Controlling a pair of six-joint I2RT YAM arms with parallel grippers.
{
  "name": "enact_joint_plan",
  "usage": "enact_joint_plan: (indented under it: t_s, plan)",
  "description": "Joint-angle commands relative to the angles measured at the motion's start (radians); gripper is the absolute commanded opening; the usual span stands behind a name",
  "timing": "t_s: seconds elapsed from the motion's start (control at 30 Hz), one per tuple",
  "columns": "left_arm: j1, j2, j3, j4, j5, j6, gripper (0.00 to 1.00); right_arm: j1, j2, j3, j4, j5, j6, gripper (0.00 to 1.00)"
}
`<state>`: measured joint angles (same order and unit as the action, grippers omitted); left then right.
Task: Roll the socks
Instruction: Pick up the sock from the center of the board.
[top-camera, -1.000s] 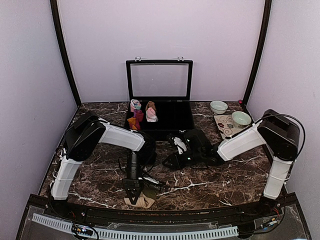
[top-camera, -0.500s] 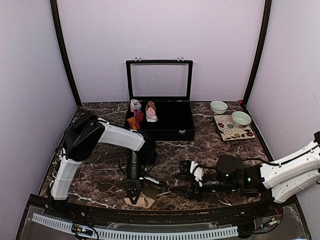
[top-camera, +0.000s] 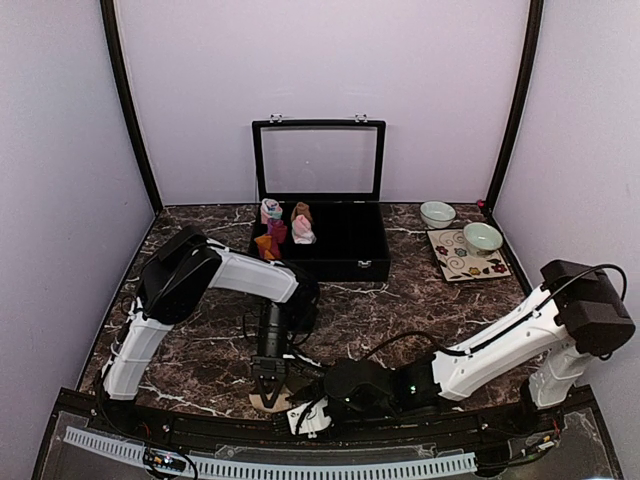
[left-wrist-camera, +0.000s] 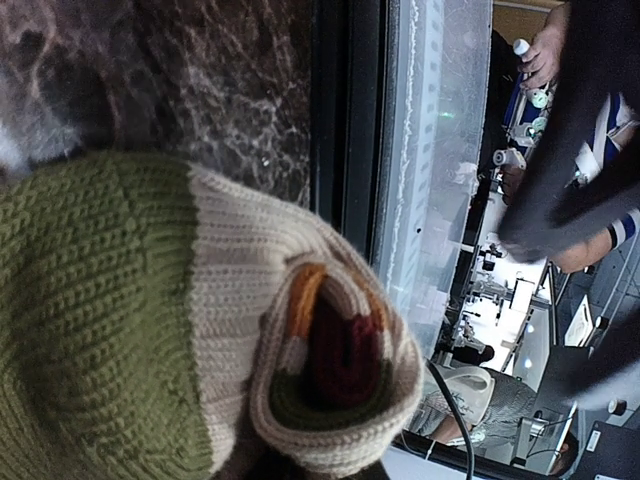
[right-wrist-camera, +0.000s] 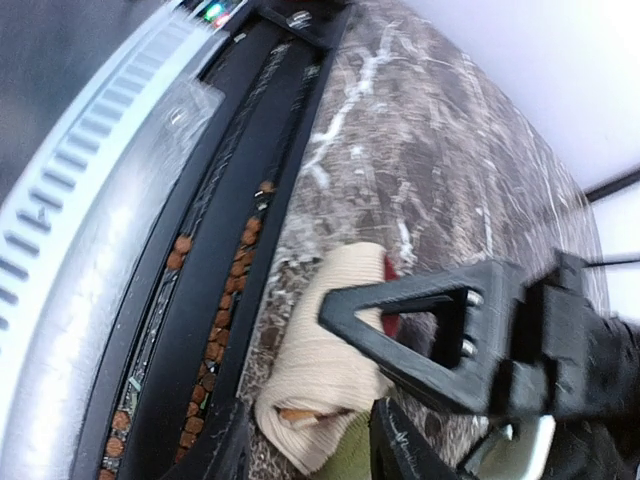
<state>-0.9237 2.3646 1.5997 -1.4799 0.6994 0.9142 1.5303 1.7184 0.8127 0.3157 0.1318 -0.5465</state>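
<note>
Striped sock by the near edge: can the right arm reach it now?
Probably yes: the right gripper is open with the striped sock just ahead, nothing between them, though the left gripper stands over it.

Pale lilac walls (top-camera: 60, 150), black corner posts (top-camera: 128, 110), dark white-veined marble table (top-camera: 210, 350), soft even light. Open black case (top-camera: 345, 262) at back, two bowls (top-camera: 437, 213) back right.

Left gripper (top-camera: 268, 384) pointing steeply down; right gripper (top-camera: 300, 412) low, reaching leftward, jaws apart.
</note>
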Motion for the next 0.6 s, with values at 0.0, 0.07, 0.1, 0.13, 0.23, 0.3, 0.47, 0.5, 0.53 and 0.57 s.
enact_joint_plan:
  t_s: [0.0,0.07,0.1,0.13,0.23,0.3,0.47,0.5,0.53,0.57]
  plan:
    - [0.0,0.082,0.009,0.161,-0.161,0.036,0.02,-0.005,0.074,0.049,0.024,-0.02,-0.177,0.4]
    - [0.0,0.094,0.019,0.147,-0.166,0.046,0.02,-0.015,0.107,0.062,0.031,-0.023,-0.192,0.4]
    - [0.0,0.101,0.025,0.137,-0.17,0.05,0.02,-0.02,0.121,0.068,0.037,-0.025,-0.195,0.41]
    - [0.002,0.106,0.031,0.131,-0.172,0.054,0.02,-0.028,0.135,0.073,0.042,-0.026,-0.197,0.41]
    - [0.004,0.116,0.04,0.119,-0.171,0.064,0.02,-0.041,0.163,0.081,0.065,-0.026,-0.199,0.44]
    - [0.005,0.122,0.045,0.11,-0.17,0.07,0.02,-0.041,0.18,0.084,0.082,-0.011,-0.209,0.44]
    - [0.01,0.133,0.057,0.081,-0.167,0.093,0.01,-0.044,0.221,0.071,0.172,0.089,-0.27,0.42]
    - [0.011,0.134,0.059,0.069,-0.163,0.104,0.01,-0.043,0.231,0.074,0.174,0.105,-0.288,0.41]
    - [0.012,0.135,0.061,0.053,-0.151,0.117,0.01,-0.042,0.242,0.074,0.178,0.118,-0.312,0.41]
    - [0.013,0.137,0.062,0.032,-0.137,0.133,0.01,-0.042,0.253,0.071,0.184,0.131,-0.337,0.4]
